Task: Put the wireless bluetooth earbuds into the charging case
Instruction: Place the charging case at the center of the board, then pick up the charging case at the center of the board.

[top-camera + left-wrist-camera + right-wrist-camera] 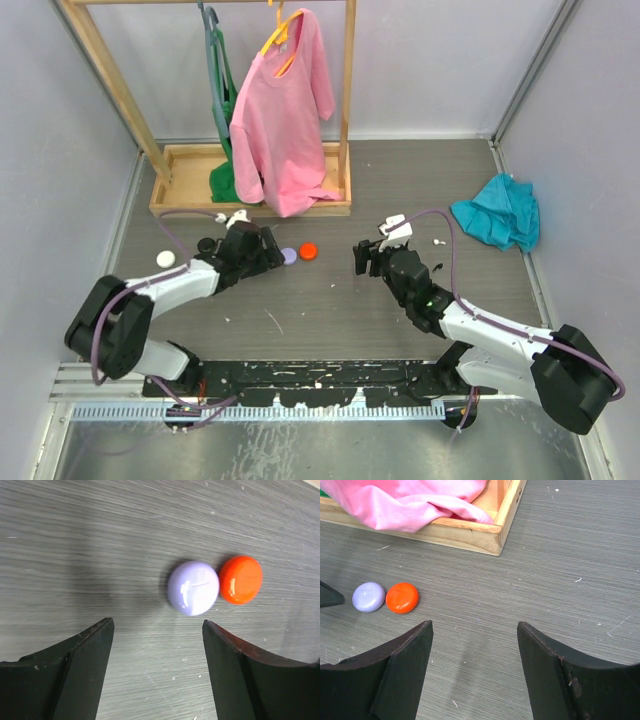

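The left fingers (90, 655) stand apart with nothing between them, only bare tabletop (75, 540). Just ahead of them, toward their right side, lies the lilac case (193, 588), closed. The red case (241, 579) lies right beside it, touching or nearly so. The right fingers (410, 655) are also apart and empty, with both cases far to their left.

I judge that no earbud is in hand and no case is open, so the inserting is not yet begun. The next move calls for opening one case and fetching an earbud.

I count four round cases: lilac, red, black, and a white case (166, 258) far left of the left fingers. One tiny white piece (437, 241), right of the right fingers, may be an earbud, but it is too small to tell.
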`<state>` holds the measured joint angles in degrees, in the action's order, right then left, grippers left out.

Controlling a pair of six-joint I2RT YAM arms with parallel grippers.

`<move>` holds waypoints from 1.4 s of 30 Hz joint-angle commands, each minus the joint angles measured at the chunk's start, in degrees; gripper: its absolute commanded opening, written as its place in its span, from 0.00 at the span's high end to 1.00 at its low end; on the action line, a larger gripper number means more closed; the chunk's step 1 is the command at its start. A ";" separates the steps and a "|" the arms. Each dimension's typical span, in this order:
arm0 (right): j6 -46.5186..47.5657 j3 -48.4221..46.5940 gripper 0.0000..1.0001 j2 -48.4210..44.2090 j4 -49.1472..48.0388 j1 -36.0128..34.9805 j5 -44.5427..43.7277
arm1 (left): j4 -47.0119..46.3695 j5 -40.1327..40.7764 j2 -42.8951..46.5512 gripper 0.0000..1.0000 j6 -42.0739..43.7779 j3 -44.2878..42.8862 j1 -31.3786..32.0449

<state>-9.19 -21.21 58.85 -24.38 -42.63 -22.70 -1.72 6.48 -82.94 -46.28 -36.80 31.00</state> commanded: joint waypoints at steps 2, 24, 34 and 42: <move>-0.52 -1.22 0.26 -1.29 -2.25 0.10 -1.12 | 13.01 7.28 9.10 0.22 6.63 -0.95 -3.86; -0.45 -0.94 0.23 -0.66 -2.86 0.09 -1.21 | 20.40 9.44 -0.26 0.15 17.00 -12.80 -27.28; -0.36 -1.20 0.23 0.23 -2.78 0.09 -1.12 | 20.00 5.08 -11.59 0.25 20.33 -19.79 -30.45; -0.15 -1.42 0.23 0.83 -2.76 0.09 -1.09 | 23.91 0.93 -17.16 0.38 22.71 -24.65 -30.48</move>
<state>-9.19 -21.21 59.40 -24.38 -42.63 -22.70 20.58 10.24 -99.24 -25.65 -58.76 0.82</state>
